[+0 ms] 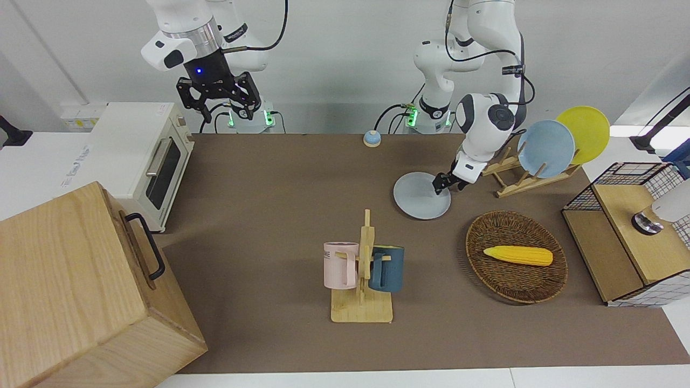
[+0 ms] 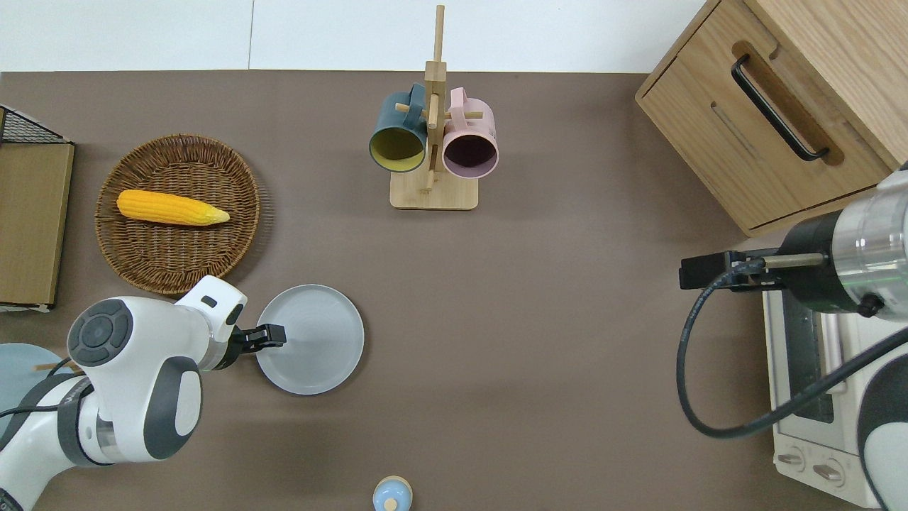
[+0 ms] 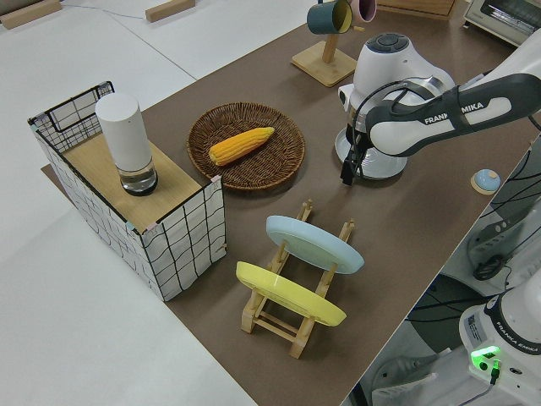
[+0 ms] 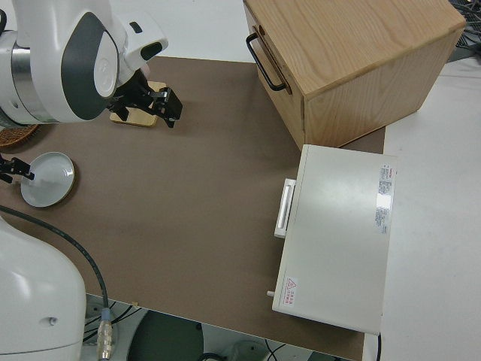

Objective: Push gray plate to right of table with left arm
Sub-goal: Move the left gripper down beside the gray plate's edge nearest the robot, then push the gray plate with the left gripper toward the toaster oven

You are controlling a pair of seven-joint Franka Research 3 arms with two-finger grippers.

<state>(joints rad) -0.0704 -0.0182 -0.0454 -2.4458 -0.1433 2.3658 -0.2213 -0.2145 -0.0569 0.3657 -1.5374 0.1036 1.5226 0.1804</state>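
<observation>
The gray plate (image 1: 418,198) lies flat on the brown table (image 1: 280,215), between the mug rack and the robots; it also shows in the overhead view (image 2: 316,341). My left gripper (image 1: 439,187) is low at the plate's rim on the side toward the left arm's end of the table. In the overhead view the left gripper (image 2: 277,334) overlaps that rim. Its fingers look shut and hold nothing. My right gripper (image 1: 222,108) is open and parked.
A mug rack (image 1: 362,269) holds a pink and a blue mug. A wicker basket (image 1: 501,280) with corn and a plate rack (image 1: 517,183) stand toward the left arm's end. A toaster oven (image 1: 135,151) and a wooden cabinet (image 1: 70,285) stand at the right arm's end.
</observation>
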